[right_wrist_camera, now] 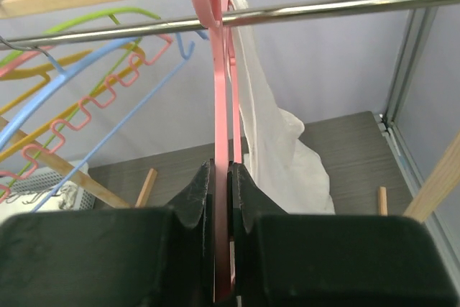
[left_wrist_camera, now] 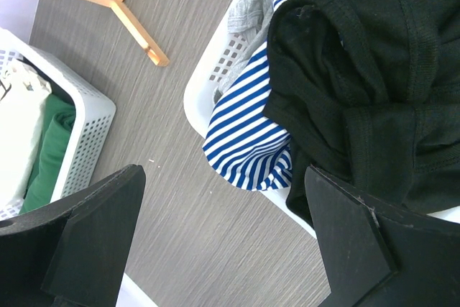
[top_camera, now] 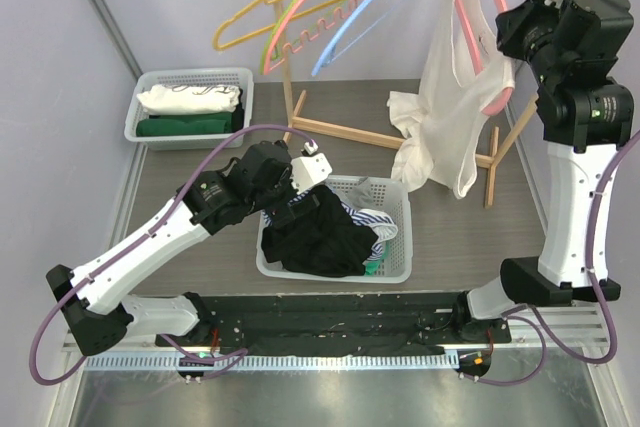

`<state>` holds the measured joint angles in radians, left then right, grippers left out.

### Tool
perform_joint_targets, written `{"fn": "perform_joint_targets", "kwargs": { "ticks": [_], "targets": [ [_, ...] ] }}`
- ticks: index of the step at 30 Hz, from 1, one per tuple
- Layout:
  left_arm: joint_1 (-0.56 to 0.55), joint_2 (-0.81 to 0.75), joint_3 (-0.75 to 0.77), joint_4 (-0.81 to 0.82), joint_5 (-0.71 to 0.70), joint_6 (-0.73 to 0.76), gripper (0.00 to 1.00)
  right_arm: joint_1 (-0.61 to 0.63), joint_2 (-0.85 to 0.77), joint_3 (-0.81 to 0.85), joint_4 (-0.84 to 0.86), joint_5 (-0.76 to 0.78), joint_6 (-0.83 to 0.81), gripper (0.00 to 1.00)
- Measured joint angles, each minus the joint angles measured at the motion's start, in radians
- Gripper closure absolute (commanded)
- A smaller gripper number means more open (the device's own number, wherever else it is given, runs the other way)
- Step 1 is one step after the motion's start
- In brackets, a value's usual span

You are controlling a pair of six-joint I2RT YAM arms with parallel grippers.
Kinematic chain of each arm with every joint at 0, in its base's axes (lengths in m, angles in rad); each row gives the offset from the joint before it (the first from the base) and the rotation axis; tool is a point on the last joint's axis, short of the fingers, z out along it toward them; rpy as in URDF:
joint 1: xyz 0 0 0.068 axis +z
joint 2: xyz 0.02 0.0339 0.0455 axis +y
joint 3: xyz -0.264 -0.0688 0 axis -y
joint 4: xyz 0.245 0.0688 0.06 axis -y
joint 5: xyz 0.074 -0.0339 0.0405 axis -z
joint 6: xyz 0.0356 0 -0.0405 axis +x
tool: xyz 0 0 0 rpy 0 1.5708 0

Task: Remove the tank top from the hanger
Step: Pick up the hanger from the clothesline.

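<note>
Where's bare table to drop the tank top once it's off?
Bare table between the centre basket and the right arm's base; also a strip between that basket and the folded-clothes basket. Crowded at the back: rack feet, tank top hem.

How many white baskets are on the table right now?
2. The far-left basket holds folded clothes, white and green. The middle basket, in front of the arms, is heaped with black and striped clothes. None seems hidden.
</note>
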<state>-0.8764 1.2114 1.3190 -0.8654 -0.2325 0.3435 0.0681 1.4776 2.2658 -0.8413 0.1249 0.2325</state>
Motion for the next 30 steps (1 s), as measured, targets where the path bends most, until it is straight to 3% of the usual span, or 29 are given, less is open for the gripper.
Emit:
{"fn": "perform_joint_targets", "kwargs": {
  "ticks": [5,11,18,22,26,30],
  "targets": [
    [0.002,0.000,0.000,0.000,0.000,0.000,0.02,0.000,0.029,0.023,0.023,-0.047,0.019,0.99],
    [0.002,0.000,0.000,0.000,-0.001,0.000,0.01,-0.001,-0.122,-0.273,0.180,-0.168,0.002,0.99],
    [0.002,0.000,0.000,0.001,-0.008,0.001,0.00,0.000,-0.479,-0.586,0.265,-0.289,-0.050,0.99],
    [0.002,0.001,0.000,0.004,-0.019,0.001,0.00,0.001,-0.680,-0.668,0.266,-0.287,-0.050,0.99],
    [0.002,0.001,-0.011,0.027,-0.040,0.005,0.00,0.006,-0.811,-0.642,0.261,-0.283,-0.045,0.99],
    [0.002,-0.003,-0.061,0.047,-0.055,0.006,0.00,0.022,-0.802,-0.443,0.258,-0.320,-0.013,0.99]
  ]
}}
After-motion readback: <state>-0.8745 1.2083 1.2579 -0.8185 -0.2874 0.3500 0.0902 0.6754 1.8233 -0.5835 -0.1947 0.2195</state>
